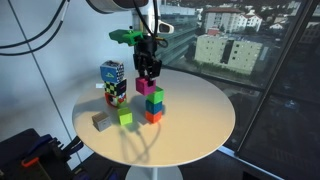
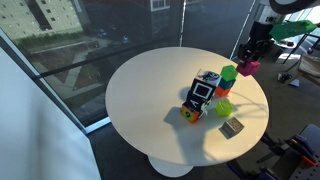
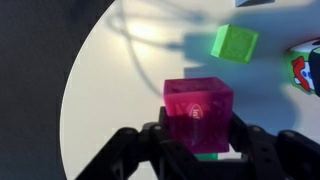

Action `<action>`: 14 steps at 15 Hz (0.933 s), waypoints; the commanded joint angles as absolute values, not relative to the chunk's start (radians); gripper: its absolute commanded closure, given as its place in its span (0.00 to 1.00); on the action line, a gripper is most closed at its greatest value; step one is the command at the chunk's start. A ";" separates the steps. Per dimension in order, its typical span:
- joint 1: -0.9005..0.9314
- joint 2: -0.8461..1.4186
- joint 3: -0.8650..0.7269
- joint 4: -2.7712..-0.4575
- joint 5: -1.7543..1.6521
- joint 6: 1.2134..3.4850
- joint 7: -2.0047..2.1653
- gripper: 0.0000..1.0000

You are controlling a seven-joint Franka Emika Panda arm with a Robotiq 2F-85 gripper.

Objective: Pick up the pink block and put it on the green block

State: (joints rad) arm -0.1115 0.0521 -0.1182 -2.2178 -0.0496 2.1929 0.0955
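One red-orange cube (image 1: 153, 116) beneath the green block (image 1: 153, 102) escapes the wrist view

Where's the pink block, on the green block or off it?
Off, it seems: the end effector grips the pink block just above the green block, offset, not squared on it.

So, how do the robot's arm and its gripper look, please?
The gripper is black, with two chunky, angular fingers. A bright green bracket sits above it, and the arm link beyond is white. No markings can be made out.
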 commanded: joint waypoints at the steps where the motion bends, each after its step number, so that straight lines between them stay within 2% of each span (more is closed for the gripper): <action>1: -0.112 0.052 -0.118 -2.216 -0.049 2.190 0.095 0.45; 7: -0.112 0.052 -0.118 -2.216 -0.049 2.190 0.095 0.45; 8: -0.112 0.052 -0.118 -2.216 -0.049 2.190 0.095 0.70; 14: -0.114 0.056 -0.119 -2.184 -0.039 2.178 0.098 0.70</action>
State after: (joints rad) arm -0.1115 0.0548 -0.1182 -2.2144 -0.0496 2.1930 0.0955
